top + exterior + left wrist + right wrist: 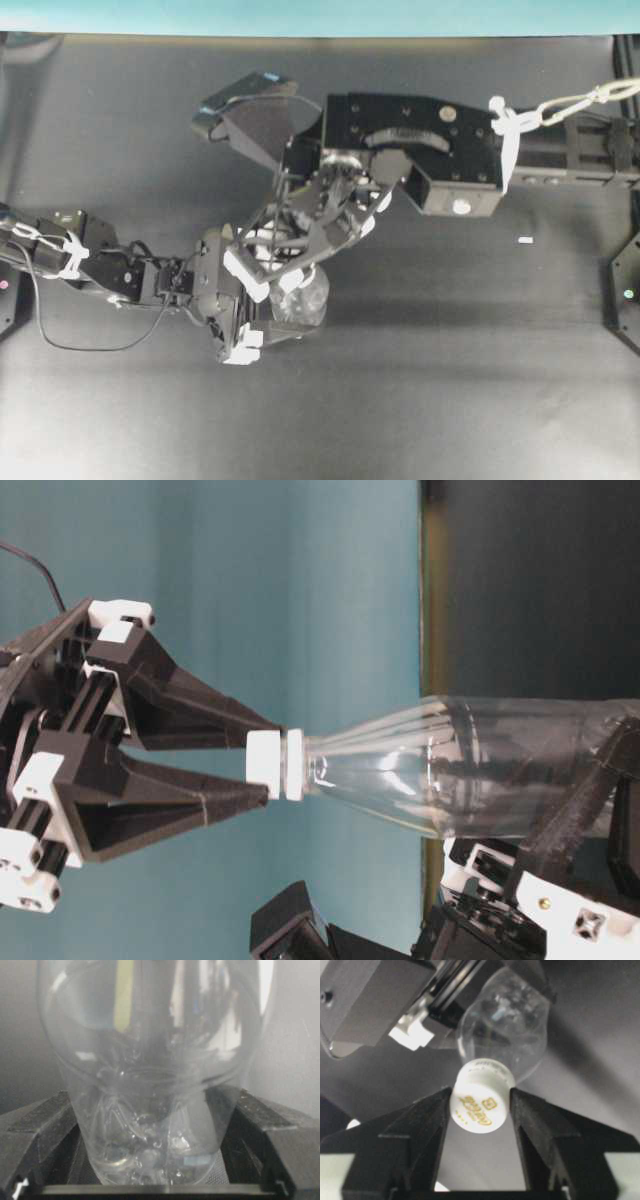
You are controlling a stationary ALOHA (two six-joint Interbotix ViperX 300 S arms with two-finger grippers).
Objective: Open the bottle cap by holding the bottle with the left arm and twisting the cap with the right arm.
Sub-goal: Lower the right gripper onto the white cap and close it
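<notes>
The clear bottle (pixel 308 298) stands on the dark table, held by my left gripper (pixel 272 310), which is shut on its lower body; its black fingers (pixel 40 1125) press both sides of the bottle (pixel 150 1085). In the table-level view the bottle (pixel 480 770) points its white bottle cap (pixel 275 765) toward my right gripper (pixel 265 765). The right wrist view shows that gripper (pixel 480 1105) shut on the cap (pixel 481 1101), one finger (pixel 427 1120) touching each side. From overhead the right arm (pixel 410 150) reaches in from the right and its fingers hide the cap.
A tiny white tape fleck (pixel 525 240) lies on the black table (pixel 450 400) to the right of the bottle. Black fixtures stand at the right edge (pixel 625 290). A teal wall (pixel 300 15) runs along the back.
</notes>
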